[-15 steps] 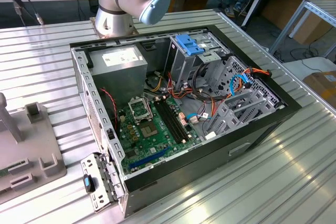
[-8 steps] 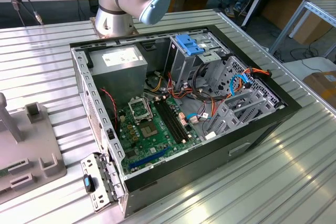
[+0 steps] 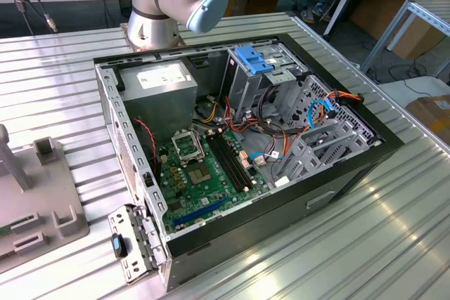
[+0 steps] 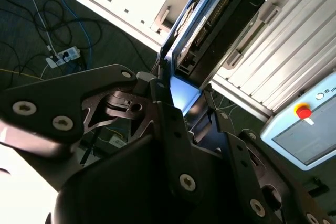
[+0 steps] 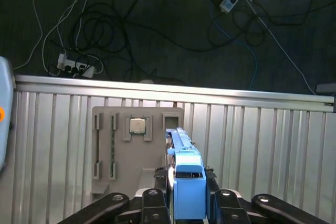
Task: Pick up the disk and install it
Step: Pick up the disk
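Blue-railed disk point(image 5: 185, 174): we see it standing on edge between the gripper's fingers, one blue rail facing the first wrist view. It hangs over the grey fixture plate point(image 5: 113, 182), near the tabletop's edge that borders the floor. We cannot tell whether its lower edge is clear of the plate.
Gripper point(image 5: 186, 195): closed to the width of the disk and holding it, with one of its fingers point(image 4: 160, 95) pressed on each opposite side. In the second wrist view the disk point(image 4: 226, 24) juts out beyond the fingertips.
Reason for the hold: we judge that an on-edge grip at one end leaves the rails and the far end free, as a slide-in mount requires.
Fixture plate point(image 3: 42, 194): it lies at the tabletop's edge on the exterior view's left. Its slots and pockets keep parts in fixed positions, and a processor chip point(image 5: 137, 125) occupies one pocket.
Computer case point(image 3: 380, 149): it lies open at the middle of the ribbed aluminium tabletop point(image 3: 63, 68), side panel off, so that the interior is reachable from above.
Drive cage point(image 3: 330, 138): it sits at the case's corner on the exterior view's right, with bare bays.
Progress: we judge the pick-up as done or nearly so, and the installation as not yet done.
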Action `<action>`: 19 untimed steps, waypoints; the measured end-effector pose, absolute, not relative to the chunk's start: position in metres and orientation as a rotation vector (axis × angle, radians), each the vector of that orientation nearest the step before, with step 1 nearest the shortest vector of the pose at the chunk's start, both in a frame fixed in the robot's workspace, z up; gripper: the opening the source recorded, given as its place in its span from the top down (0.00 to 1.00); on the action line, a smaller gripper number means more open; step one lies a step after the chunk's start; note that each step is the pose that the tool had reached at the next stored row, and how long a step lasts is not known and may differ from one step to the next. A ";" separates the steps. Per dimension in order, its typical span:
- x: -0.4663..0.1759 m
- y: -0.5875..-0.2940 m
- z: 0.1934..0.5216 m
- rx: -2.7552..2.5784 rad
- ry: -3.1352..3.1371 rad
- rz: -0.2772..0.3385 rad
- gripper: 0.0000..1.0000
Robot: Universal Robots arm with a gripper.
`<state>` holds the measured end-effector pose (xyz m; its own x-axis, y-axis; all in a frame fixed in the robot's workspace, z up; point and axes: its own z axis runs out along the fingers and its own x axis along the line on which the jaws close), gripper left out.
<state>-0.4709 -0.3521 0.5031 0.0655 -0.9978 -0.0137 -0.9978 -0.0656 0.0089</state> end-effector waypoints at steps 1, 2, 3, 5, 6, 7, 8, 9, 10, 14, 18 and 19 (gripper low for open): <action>-0.471 -0.352 0.503 -2.291 2.145 0.025 0.64; -0.471 -0.352 0.503 -2.291 2.145 0.025 0.64; -0.471 -0.352 0.503 -2.291 2.146 0.025 0.64; -0.471 -0.352 0.505 -2.291 2.145 0.025 0.64; -0.471 -0.352 0.507 -2.291 2.145 0.025 0.64; -0.471 -0.352 0.509 -2.291 2.145 0.025 0.64; -0.471 -0.352 0.512 -2.291 2.145 0.025 0.64; -0.471 -0.352 0.514 -2.291 2.145 0.025 0.64; -0.471 -0.352 0.516 -2.291 2.145 0.025 0.64; -0.471 -0.352 0.535 -2.291 2.145 0.025 0.64; -0.471 -0.352 0.546 -2.291 2.145 0.025 0.64; -0.471 -0.352 0.546 -2.291 2.145 0.025 0.64</action>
